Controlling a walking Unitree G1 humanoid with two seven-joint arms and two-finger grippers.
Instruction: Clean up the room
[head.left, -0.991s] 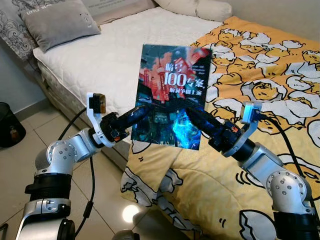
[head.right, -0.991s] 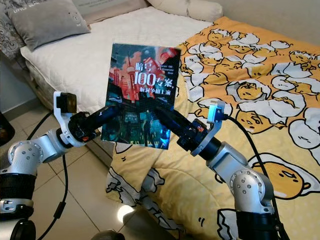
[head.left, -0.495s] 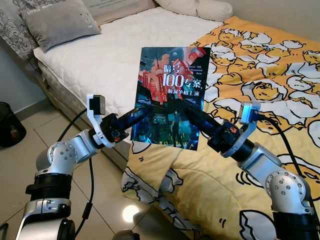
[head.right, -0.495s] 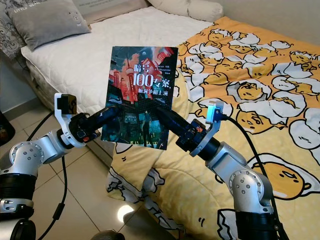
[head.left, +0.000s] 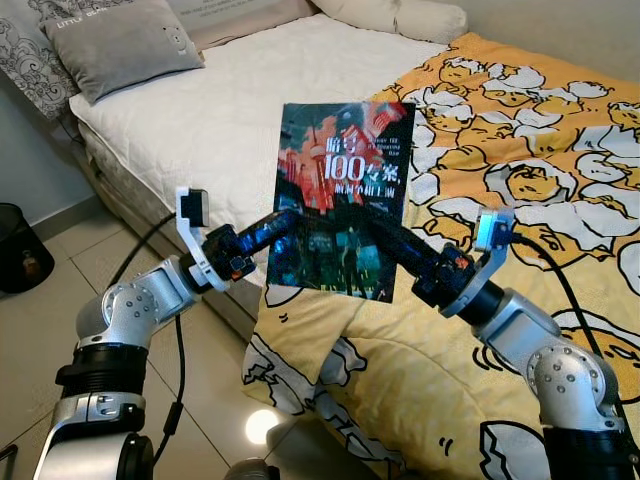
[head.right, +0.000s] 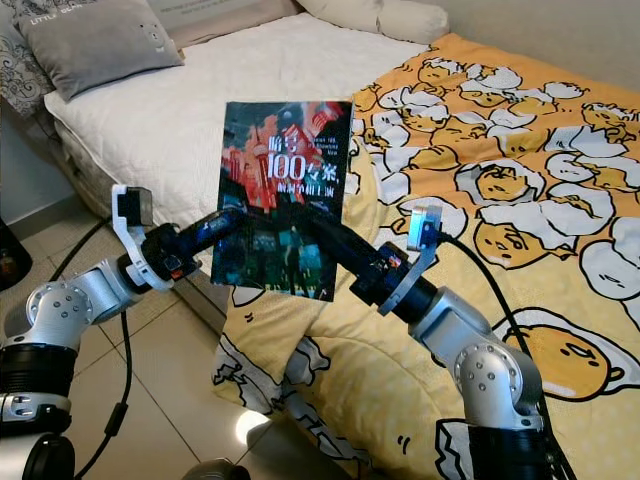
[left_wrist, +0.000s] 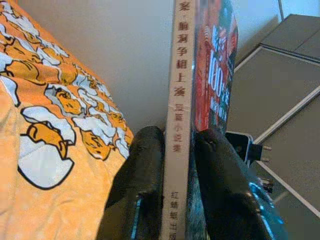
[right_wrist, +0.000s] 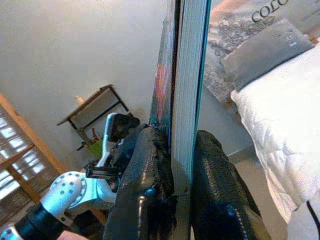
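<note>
You hold a book (head.left: 340, 200) upright in the air, above the near edge of the bed (head.left: 240, 110), and it looks to me like a stiff paperback of middle thickness, probably not heavy, with a glossy cover that can slip between hard fingers. The left gripper (left_wrist: 176, 150) is closed on the spine side near the lower corner, one black finger on each cover, and the right gripper (right_wrist: 180, 150) is closed on the opposite long edge, where the white page block shows between its fingers. I think this grip on both lower sides is good, because the book does not bend and does not open; if you release one side, take care, since the pages may fan out and the shiny cover may slide. The cover is dark, with red and blue city pictures and a large white "100" among Chinese characters, and the spine is pale with a column of characters. Behind the book lies a yellow blanket (head.left: 530, 130) with cartoon egg figures, and a grey pillow (head.left: 115, 45) rests at the far end of the bed.
</note>
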